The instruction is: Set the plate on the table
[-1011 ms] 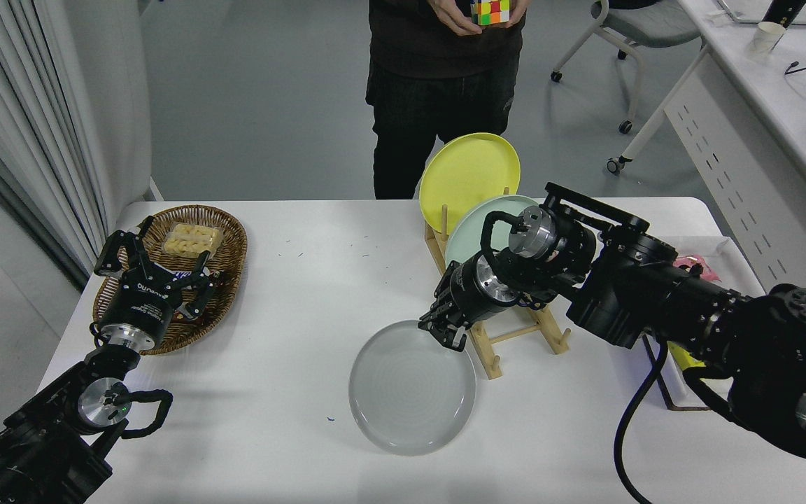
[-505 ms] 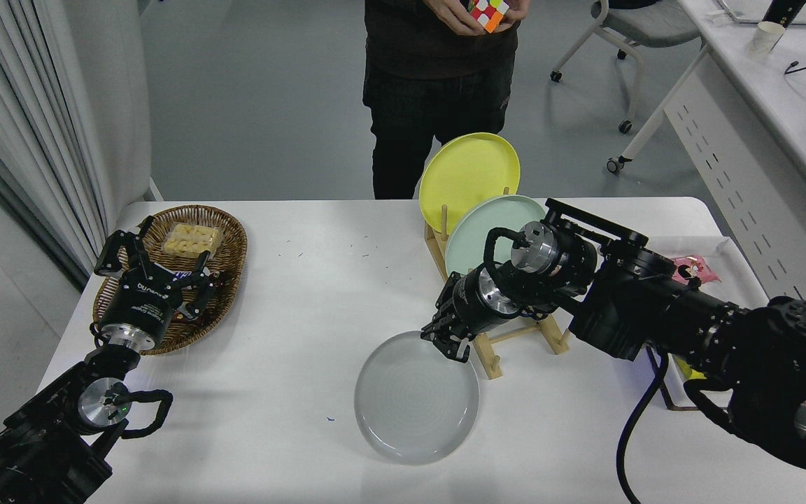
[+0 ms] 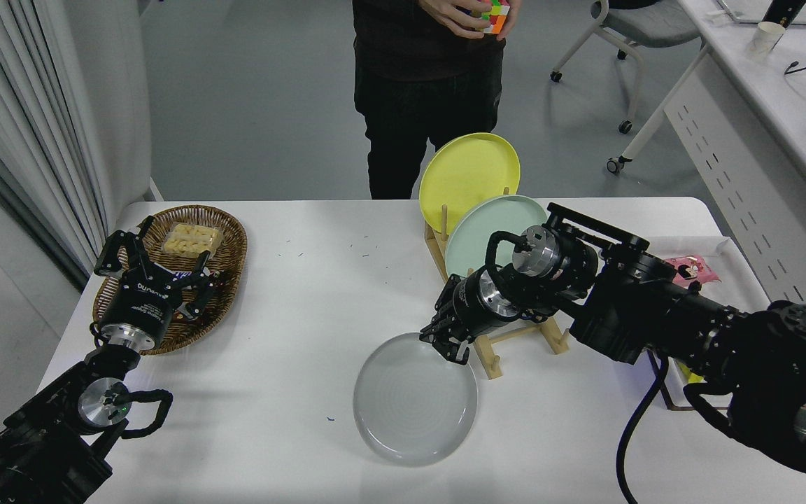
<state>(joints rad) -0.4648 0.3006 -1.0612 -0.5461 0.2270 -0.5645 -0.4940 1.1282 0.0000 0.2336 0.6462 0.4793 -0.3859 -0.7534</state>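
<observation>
The pale grey plate (image 3: 413,402) lies low and nearly flat on the white table (image 3: 305,315), in front of the wooden rack. My right gripper (image 3: 447,344) is at the plate's far right rim, its fingers closed on that rim. My left gripper (image 3: 154,269) is parked at the lower left with its fingers spread, empty, over the near edge of the wicker basket.
A wooden rack (image 3: 508,336) right behind the grey plate holds a yellow plate (image 3: 469,171) and a mint-green plate (image 3: 480,227) upright. A wicker basket (image 3: 224,241) with a snack tray stands at the left. A person (image 3: 424,84) with a colour cube stands at the far side.
The right gripper has moved the grey plate only very slightly; it was already nearly flat on the table. In the last half second it barely moved. The left arm has not moved.
</observation>
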